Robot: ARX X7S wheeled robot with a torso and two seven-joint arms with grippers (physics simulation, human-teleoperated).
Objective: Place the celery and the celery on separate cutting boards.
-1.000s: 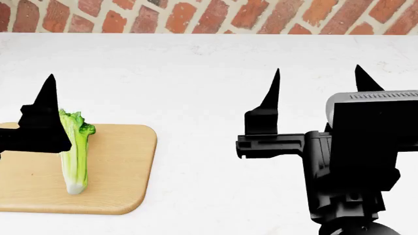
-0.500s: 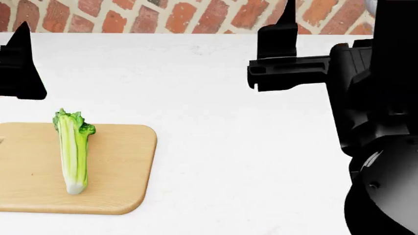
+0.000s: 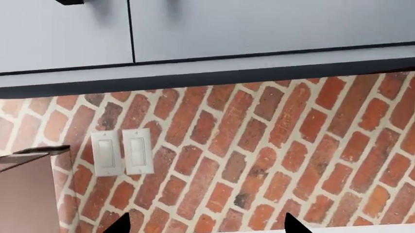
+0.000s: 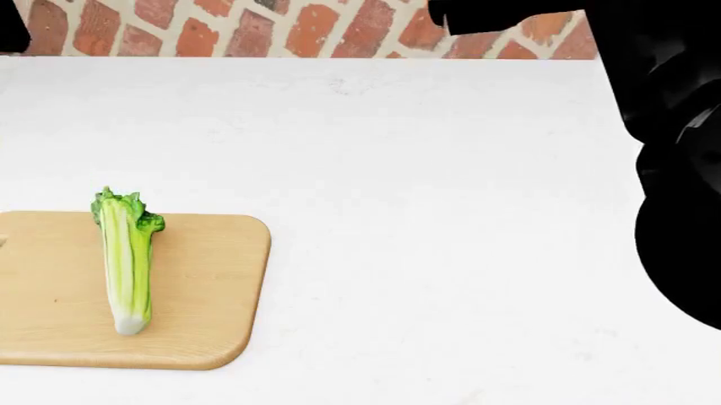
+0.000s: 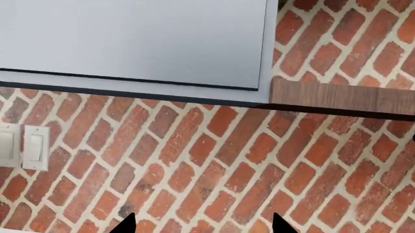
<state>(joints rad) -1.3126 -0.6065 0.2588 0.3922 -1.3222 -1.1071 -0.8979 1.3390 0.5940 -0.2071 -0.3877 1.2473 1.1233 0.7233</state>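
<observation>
White tabletop (image 4: 428, 211), brick wall (image 4: 293, 29) behind. Right arm (image 4: 664, 126) black, raised along head view's right edge. Cutting board (image 4: 214, 295) at near left, flat on tabletop. One celery (image 4: 127, 261) lying on board, leafy top toward wall. Left end effector (image 3: 204, 225) released, tips apart, empty, facing brick. Right end effector (image 5: 201, 224) released, empty.

A celery (image 4: 127, 263) lies on a cutting board (image 4: 208, 291) at the counter's (image 4: 428, 211) left.

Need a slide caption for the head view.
One celery lies on a cutting board; the counter beside it is white.
</observation>
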